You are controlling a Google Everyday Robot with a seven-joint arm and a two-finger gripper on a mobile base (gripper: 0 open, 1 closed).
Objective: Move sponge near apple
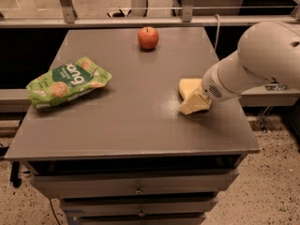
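Note:
The pale yellow sponge (188, 86) lies on the right side of the grey table (131, 121), partly hidden by the arm. My gripper (195, 104) sits at the sponge's near edge, low on the table, at the end of the big white arm (262, 60) that reaches in from the right. I cannot tell whether it holds the sponge. The red-orange apple (148, 37) stands at the far middle of the table, well apart from the sponge and the gripper.
A green snack bag (68, 81) lies on the table's left side. A metal rail (140, 20) runs behind the far edge. Drawers (136, 189) sit below the front edge. The table's right edge is close to the gripper.

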